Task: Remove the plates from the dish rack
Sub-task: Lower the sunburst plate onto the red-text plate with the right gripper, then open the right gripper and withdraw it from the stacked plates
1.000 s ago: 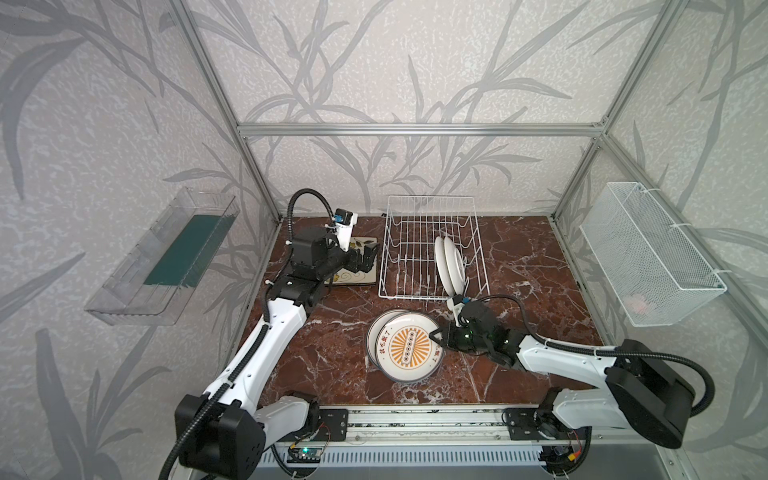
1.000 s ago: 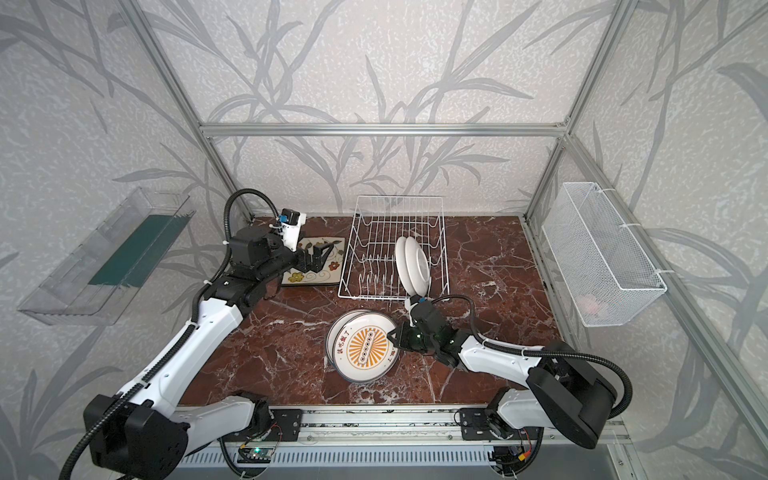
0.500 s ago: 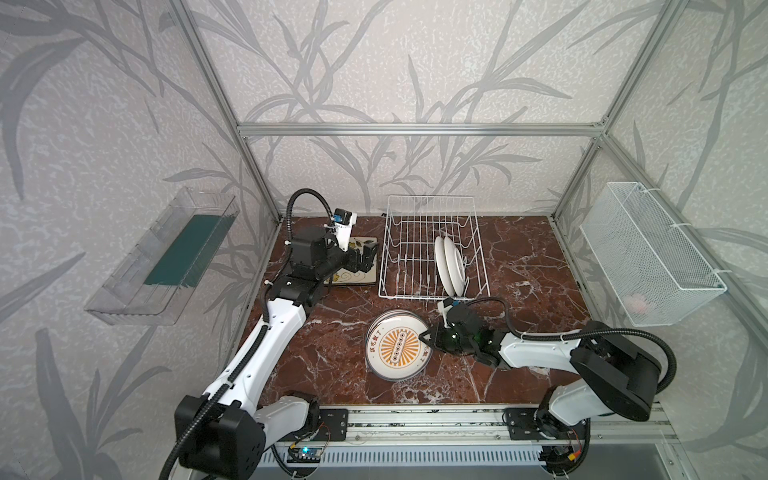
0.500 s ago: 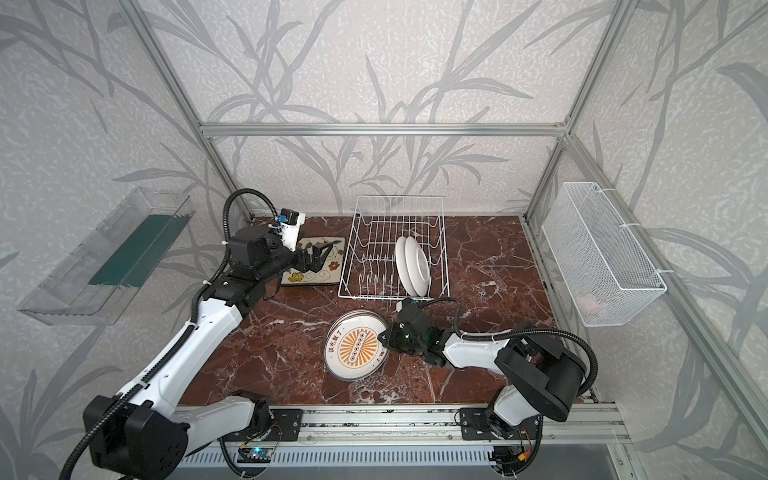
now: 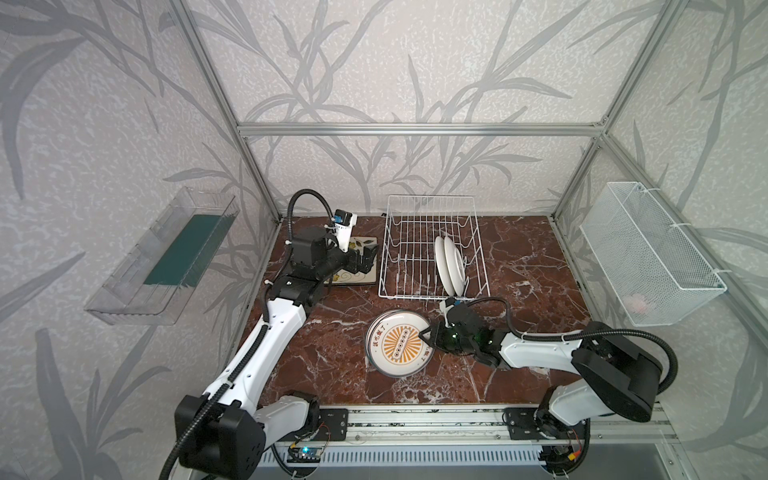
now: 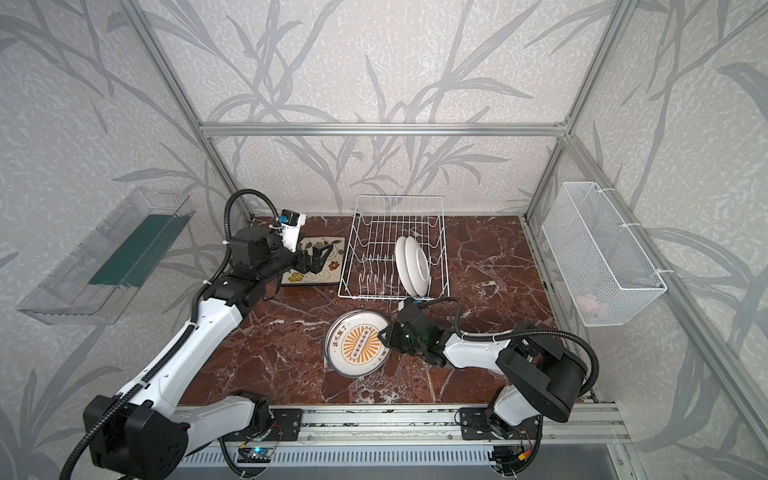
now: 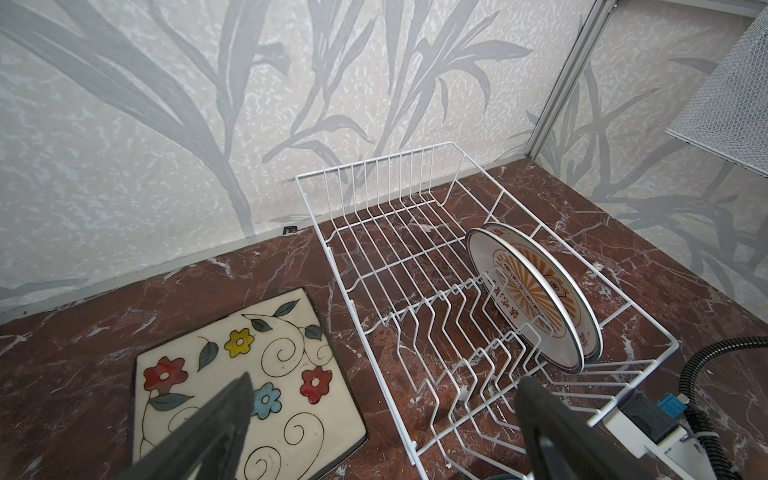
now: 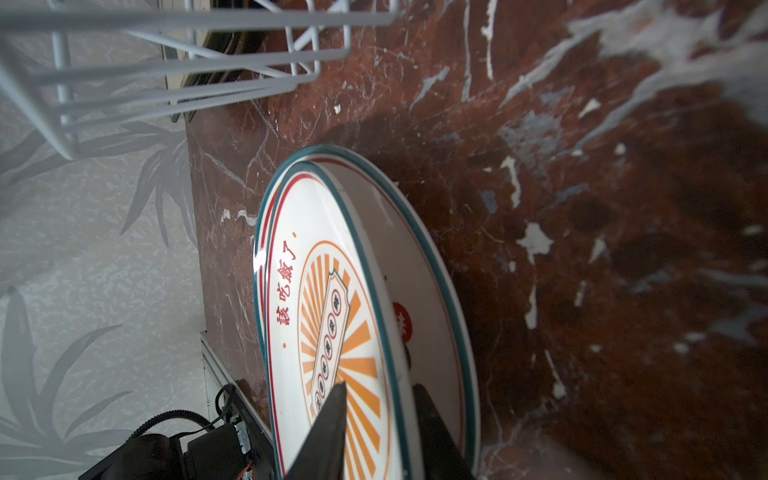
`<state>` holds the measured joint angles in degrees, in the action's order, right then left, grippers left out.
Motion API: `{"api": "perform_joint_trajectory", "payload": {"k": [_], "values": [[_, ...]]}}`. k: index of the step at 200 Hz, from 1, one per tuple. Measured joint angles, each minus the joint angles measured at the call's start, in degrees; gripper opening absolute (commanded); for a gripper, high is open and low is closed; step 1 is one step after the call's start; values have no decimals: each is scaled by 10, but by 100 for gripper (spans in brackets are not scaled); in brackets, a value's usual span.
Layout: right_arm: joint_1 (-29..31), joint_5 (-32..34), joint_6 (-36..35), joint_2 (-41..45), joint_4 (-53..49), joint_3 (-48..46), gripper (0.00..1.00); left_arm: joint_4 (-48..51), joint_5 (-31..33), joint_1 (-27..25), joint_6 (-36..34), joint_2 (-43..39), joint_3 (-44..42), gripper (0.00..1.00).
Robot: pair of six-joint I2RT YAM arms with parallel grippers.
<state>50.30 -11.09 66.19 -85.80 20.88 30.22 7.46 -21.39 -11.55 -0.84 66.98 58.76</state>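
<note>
The right gripper (image 5: 428, 332) is straddling the rim of the stacked plate (image 5: 397, 347), grip unclear. The racked plates (image 5: 451, 266) are standing just above it.

Inventory count: plates, rack and wall containers.
Four round sunburst plates were counted: one upright pair (image 5: 451, 266) and one stacked pair (image 5: 399, 347). One square floral plate (image 7: 266, 345) showed; any beneath it could not be counted. One wire dish rack (image 5: 411, 296), one mesh basket (image 5: 648, 253) and one clear plastic tray (image 5: 162, 257) were present.
</note>
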Motion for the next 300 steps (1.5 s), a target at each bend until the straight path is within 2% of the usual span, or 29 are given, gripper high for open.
{"api": "perform_joint_trajectory", "payload": {"k": [26, 112, 158, 236, 258, 272, 285, 300], "values": [[0, -6, -7, 0, -19, 4, 42, 5, 0, 0, 2, 2, 0, 99], [0, -13, -47, 8, -87, 37, 54, 19, -9, 0, 16, 19, 2, 99], [0, -14, -76, 15, -135, 61, 66, 23, -8, 0, 21, 19, 4, 99], [0, -14, -119, 25, -207, 85, 73, 28, -8, 0, 37, 19, 12, 99], [0, -14, -134, 30, -227, 94, 78, 28, -7, 0, 42, 19, 19, 99], [0, -14, -142, 36, -231, 95, 86, 29, -6, 0, 46, 17, 20, 99], [0, -14, -150, 39, -241, 99, 87, 29, -5, 0, 50, 17, 20, 99], [0, -15, -157, 39, -247, 106, 95, 30, -5, 0, 54, 17, 20, 99]]}}
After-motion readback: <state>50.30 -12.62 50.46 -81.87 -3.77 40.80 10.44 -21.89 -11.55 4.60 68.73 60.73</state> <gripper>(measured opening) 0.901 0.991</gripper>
